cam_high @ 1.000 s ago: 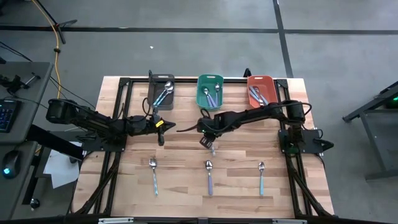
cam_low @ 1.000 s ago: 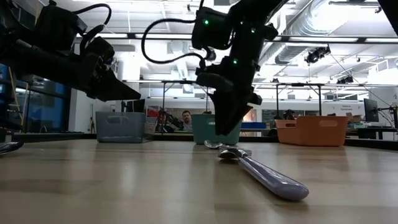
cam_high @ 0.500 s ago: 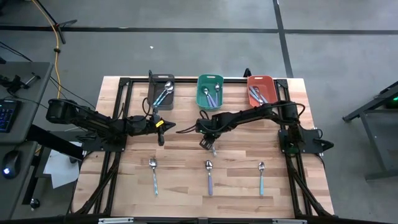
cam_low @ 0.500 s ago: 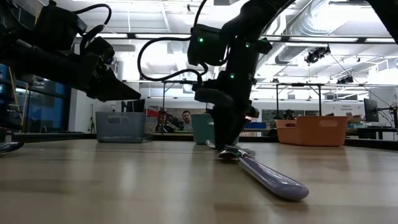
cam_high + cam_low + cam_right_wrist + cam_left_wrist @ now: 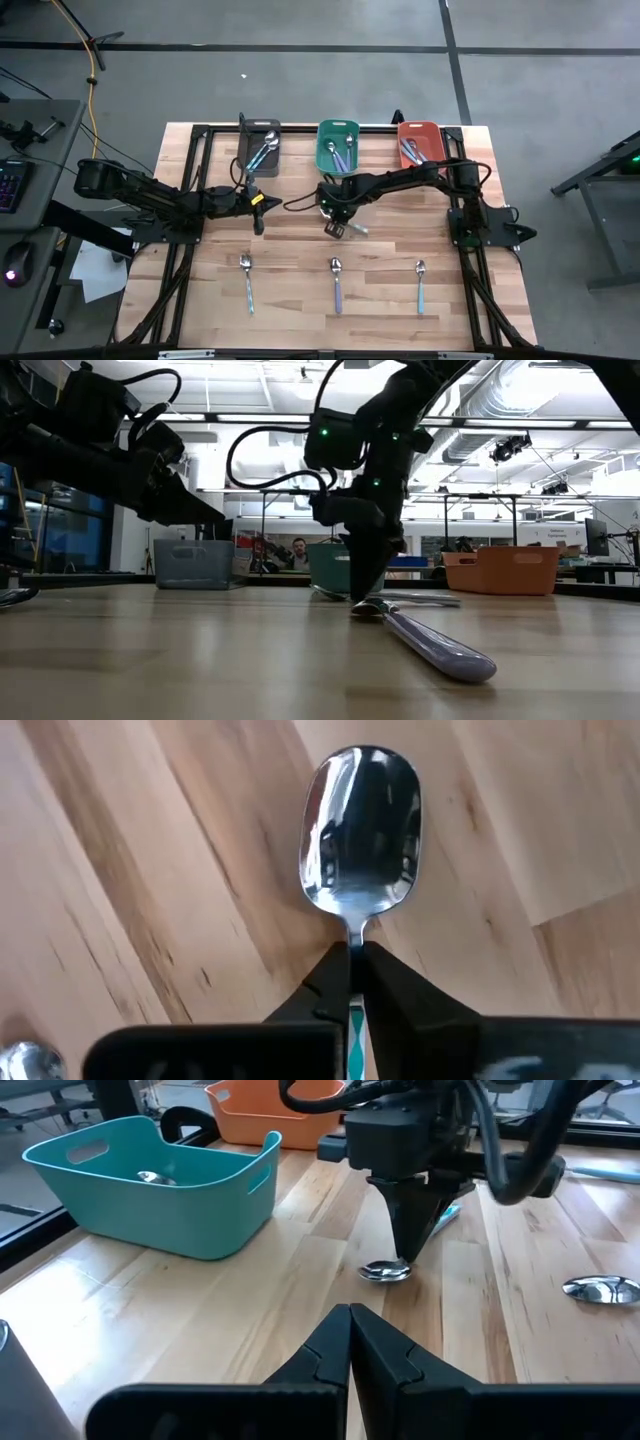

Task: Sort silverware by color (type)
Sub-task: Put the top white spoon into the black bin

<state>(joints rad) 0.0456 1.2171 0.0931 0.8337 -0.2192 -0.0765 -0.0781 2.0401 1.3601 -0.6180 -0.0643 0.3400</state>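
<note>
The right gripper [image 5: 337,226] points straight down at the wooden table [image 5: 300,290], just in front of the teal bin [image 5: 338,147]. Its two dark fingers [image 5: 335,982] are pinched together on the neck of a spoon with a teal handle [image 5: 362,815], right where the shiny bowl narrows into the stem. In the right wrist view the bowl lies face up just beyond the fingertips, resting on the wood, and a sliver of the teal handle shows between the fingers behind the pinch. In the left wrist view the same gripper [image 5: 410,1248] comes down as a closed wedge with the spoon's bowl [image 5: 386,1271] at its tip and the handle running away behind it. In the low view the spoon lies about level at the table surface under the fingertips [image 5: 362,592].

On the near side of this gripper three more spoons lie in a row, well apart from each other: a lilac-handled spoon [image 5: 337,283] almost directly in front of it, a spoon with a light blue handle [image 5: 247,281] off toward the left arm, and another light-blue-handled spoon [image 5: 420,283] off to the other side.

Beyond the gripper, flanking the teal bin, are the dark grey bin [image 5: 261,149] and the orange bin [image 5: 420,145]; all three hold spoons.

The left gripper [image 5: 262,205] hovers above the table beside the right one, its fingers [image 5: 385,1350] pressed shut on nothing.
</note>
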